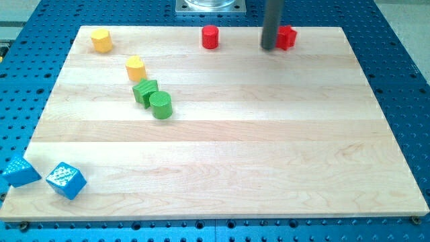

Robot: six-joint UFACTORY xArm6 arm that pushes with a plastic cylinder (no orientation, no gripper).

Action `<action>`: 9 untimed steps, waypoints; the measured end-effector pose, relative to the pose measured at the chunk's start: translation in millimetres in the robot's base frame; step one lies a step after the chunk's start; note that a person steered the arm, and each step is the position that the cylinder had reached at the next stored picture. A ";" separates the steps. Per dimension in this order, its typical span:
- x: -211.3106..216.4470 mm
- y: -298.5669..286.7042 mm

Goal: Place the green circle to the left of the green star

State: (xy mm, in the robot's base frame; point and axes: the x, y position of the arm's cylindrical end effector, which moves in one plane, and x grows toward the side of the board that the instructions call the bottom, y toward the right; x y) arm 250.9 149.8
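The green circle (161, 105) sits left of centre on the wooden board (269, 134). It touches the green star (144, 91), which lies just above and to its left. My tip (269, 47) is near the view's top, far to the right of both green blocks. It stands right next to a red block (287, 37) on that block's left side.
A yellow block (136, 68) sits just above the green star. Another yellow block (101, 40) is at the top left corner. A red cylinder (211, 37) stands at top centre. Two blue blocks (66, 180) (19, 171) lie at the bottom left corner.
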 end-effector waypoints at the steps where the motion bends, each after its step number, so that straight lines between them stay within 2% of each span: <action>1: 0.0 22.1; 2: 28.1 -20.9; 3: 65.2 -93.7; 6: 62.2 -105.2; 8: 44.9 -178.2; 9: 61.2 -189.9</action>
State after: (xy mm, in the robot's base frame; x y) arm 312.1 -40.1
